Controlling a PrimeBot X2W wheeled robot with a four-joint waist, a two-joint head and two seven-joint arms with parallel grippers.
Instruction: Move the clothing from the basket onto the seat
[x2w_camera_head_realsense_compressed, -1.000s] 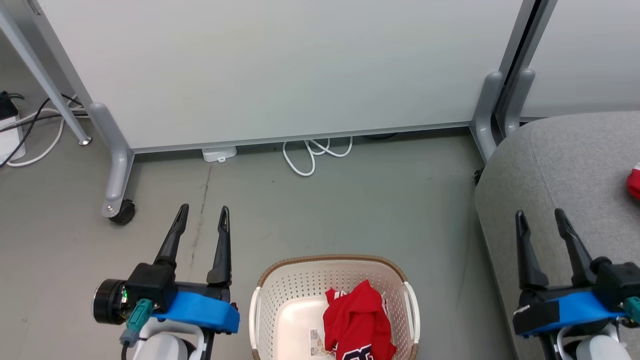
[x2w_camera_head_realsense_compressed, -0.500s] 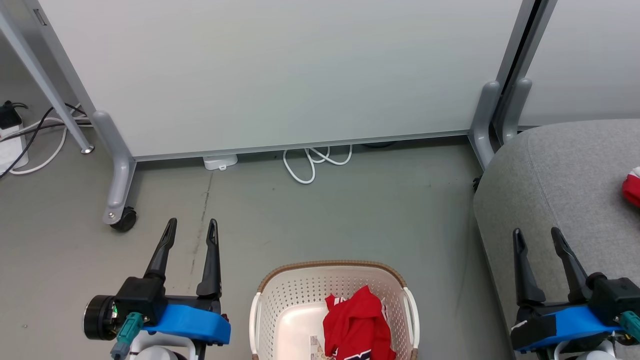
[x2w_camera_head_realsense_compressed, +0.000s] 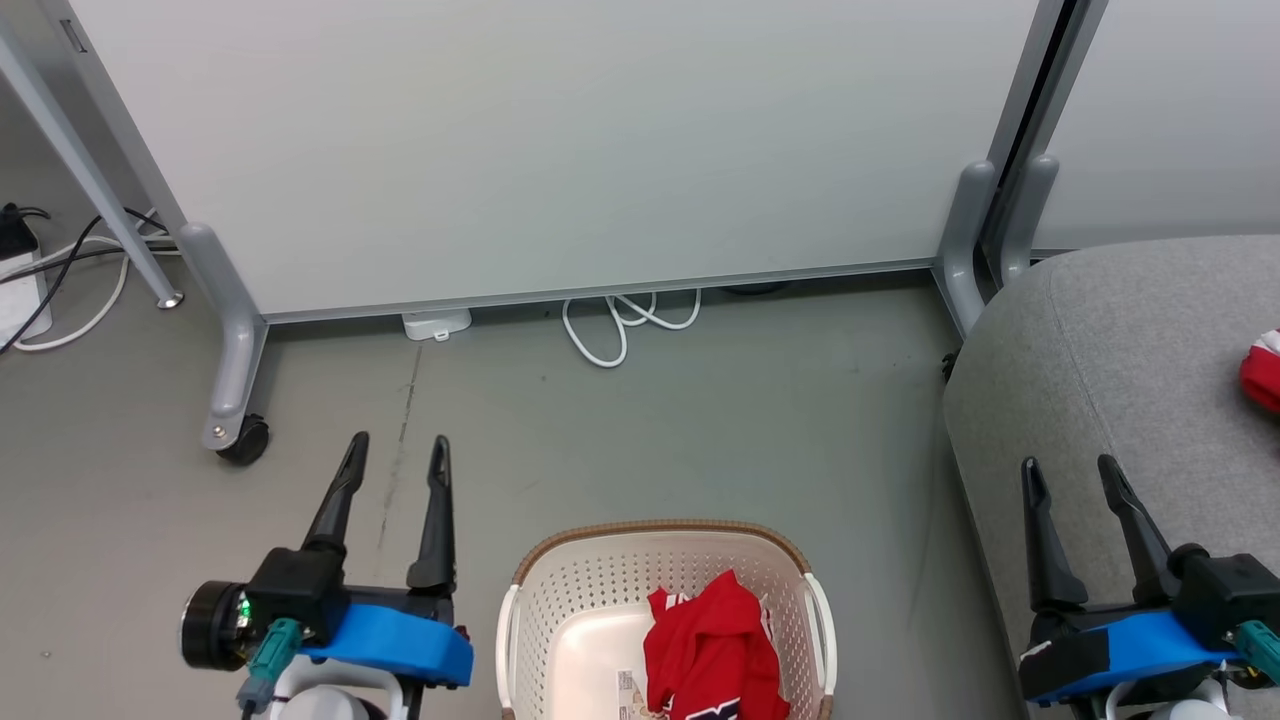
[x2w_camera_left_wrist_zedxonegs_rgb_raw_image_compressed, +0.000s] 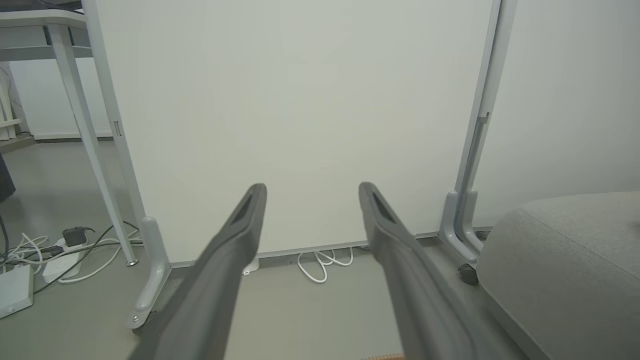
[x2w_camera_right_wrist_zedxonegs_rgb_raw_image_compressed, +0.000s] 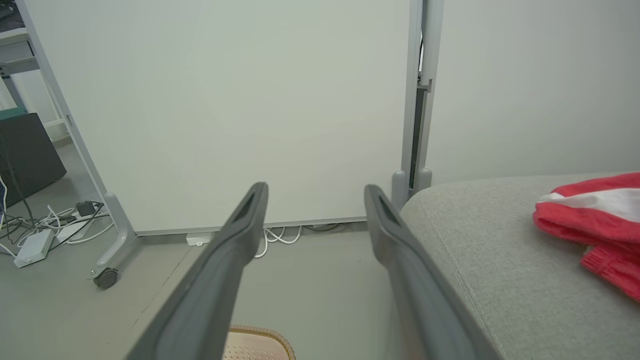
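Easing the left tool (x2w_camera_head_realsense_compressed: 400, 440) slightly toward the basket (x2w_camera_head_realsense_compressed: 660, 526), keeping it and the right tool (x2w_camera_head_realsense_compressed: 1066, 462) spread wide and empty (no grasp begun). Leaving the red garment (x2w_camera_head_realsense_compressed: 712, 640) crumpled inside, long axis running straight ahead, peak pointing toward the partition (x2w_camera_head_realsense_compressed: 560, 150); seeing the striped garment (x2w_camera_right_wrist_zedxonegs_rgb_raw_image_compressed: 575, 222) already on the seat (x2w_camera_head_realsense_compressed: 1100, 330).

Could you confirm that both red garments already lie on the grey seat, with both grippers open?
Not quite: the head view shows only the striped red garment on the grey seat; the lettered red garment lies in the basket. The left gripper and right gripper are open.
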